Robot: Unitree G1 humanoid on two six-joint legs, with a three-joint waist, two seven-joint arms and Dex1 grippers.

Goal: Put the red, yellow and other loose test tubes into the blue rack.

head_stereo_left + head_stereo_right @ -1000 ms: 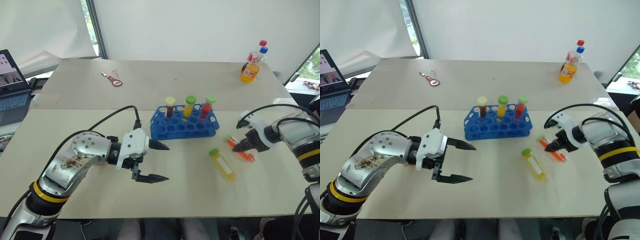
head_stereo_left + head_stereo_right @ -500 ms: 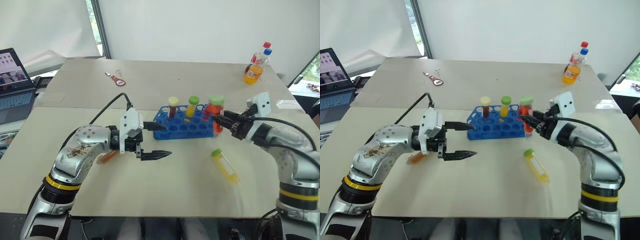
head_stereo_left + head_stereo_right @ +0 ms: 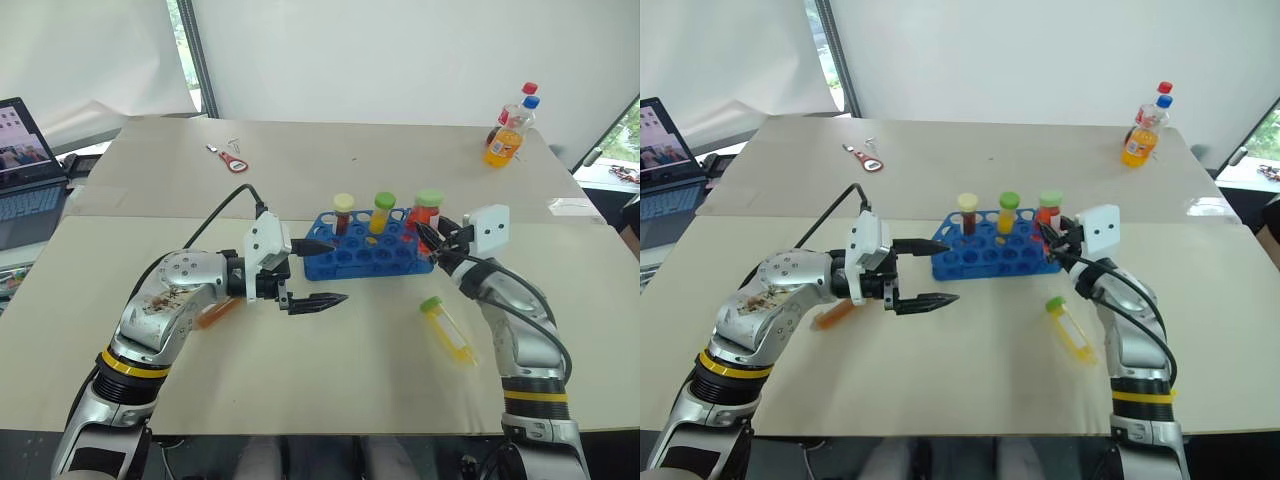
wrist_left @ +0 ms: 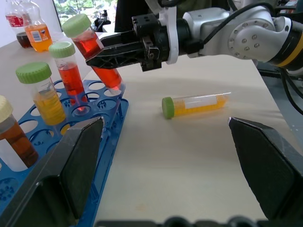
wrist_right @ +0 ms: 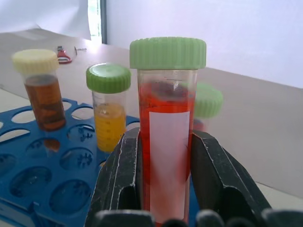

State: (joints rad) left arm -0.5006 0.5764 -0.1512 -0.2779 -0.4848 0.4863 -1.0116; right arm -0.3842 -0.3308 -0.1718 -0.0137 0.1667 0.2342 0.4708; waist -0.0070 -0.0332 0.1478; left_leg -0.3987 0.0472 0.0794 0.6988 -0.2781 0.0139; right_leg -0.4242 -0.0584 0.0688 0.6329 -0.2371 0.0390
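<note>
**Right wrist view: red tube pinched and lined up at the rack's end**

The red tube (image 5: 168,127) sits dead centre between the right gripper (image 5: 166,189)'s two black fingers, clamped on its labelled lower half with the green cap sticking well up above them. Holding it low like that looks awkward for dropping it into a hole, but it keeps the cap clear and the tube roughly upright, which I'd guess is the point. From the left wrist view the same tube leans a bit, its bottom end down at the near corner of the blue rack (image 4: 106,123), just at the edge holes. I can't tell if it's already inside a hole or only resting on the rim.

The rack already holds three tubes standing upright in its back row: brown with a cream cap (image 3: 343,212), yellow (image 3: 383,210) and another red one (image 4: 70,75).

The loose yellow tube (image 3: 447,328) lies flat on the table (image 3: 300,380), near the right arm and well apart from the rack, so that one's still to do.

The left gripper (image 3: 318,272) hovers with its fingers spread wide, empty, one tip right at the rack's left end, probably there to steady it. An orange tube-like thing (image 3: 215,312) lies under that arm; hard to say more.
</note>
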